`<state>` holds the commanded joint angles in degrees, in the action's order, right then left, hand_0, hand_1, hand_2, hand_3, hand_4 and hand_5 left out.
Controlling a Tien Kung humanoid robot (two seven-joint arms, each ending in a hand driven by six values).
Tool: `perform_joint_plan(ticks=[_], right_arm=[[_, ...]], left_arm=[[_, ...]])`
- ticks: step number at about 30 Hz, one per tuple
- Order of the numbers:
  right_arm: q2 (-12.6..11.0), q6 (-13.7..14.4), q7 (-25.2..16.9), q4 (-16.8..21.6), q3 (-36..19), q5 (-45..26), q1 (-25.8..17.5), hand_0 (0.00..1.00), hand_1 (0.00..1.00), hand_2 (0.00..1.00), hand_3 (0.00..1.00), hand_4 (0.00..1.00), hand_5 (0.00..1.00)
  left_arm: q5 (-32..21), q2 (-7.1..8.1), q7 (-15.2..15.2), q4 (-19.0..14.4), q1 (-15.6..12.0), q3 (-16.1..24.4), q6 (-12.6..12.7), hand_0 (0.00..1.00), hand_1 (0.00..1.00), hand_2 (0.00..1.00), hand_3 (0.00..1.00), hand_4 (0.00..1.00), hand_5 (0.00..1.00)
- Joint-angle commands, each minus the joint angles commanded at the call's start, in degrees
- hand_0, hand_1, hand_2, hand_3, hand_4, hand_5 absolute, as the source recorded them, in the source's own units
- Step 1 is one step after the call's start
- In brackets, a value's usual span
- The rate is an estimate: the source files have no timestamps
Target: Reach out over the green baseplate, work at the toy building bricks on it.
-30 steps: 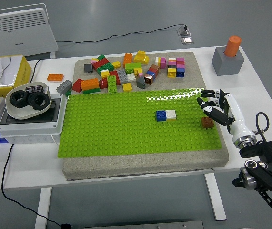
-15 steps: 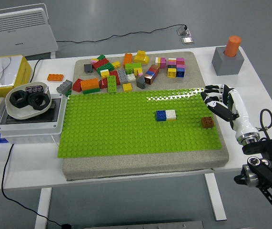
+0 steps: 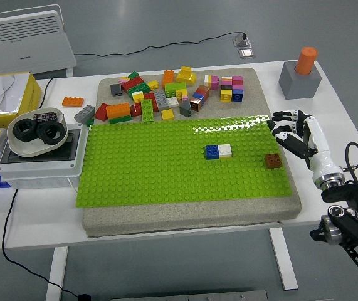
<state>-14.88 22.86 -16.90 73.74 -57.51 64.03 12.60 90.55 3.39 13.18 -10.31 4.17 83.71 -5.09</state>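
Note:
The green baseplate [image 3: 166, 163] lies on a grey foam pad. On it stand a blue brick [image 3: 212, 152] joined to a white brick [image 3: 225, 150] near the middle, and a brown brick [image 3: 273, 161] near the right edge. My right hand [image 3: 289, 132] hovers just off the plate's right edge, up and to the right of the brown brick, fingers spread and holding nothing. A heap of loose bricks [image 3: 166, 97] lies on the pad behind the plate. My left arm is out of view.
A grey block with an orange cylinder [image 3: 300, 75] stands at the back right. A grey box with a white bowl of black rings [image 3: 37, 135] sits left of the pad. An orange brick [image 3: 73, 101] and a grey brick [image 3: 84, 113] lie beside it.
My right hand has drawn back to the right, off the baseplate and away from the brown brick, which stays in place.

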Motion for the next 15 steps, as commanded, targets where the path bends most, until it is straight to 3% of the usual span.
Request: perform_joint_plan(ticks=[15], right_arm=[[0.08, 0.25, 0.14, 0.43, -0.96, 1.42, -0.17, 0.587, 0.466, 0.572, 0.536, 0.711, 0.281]], left_arm=[[-0.1, 0.18, 0.44, 0.0, -0.03, -0.74, -0.39, 0.757, 0.607, 0.662, 0.73, 0.713, 0.837]])
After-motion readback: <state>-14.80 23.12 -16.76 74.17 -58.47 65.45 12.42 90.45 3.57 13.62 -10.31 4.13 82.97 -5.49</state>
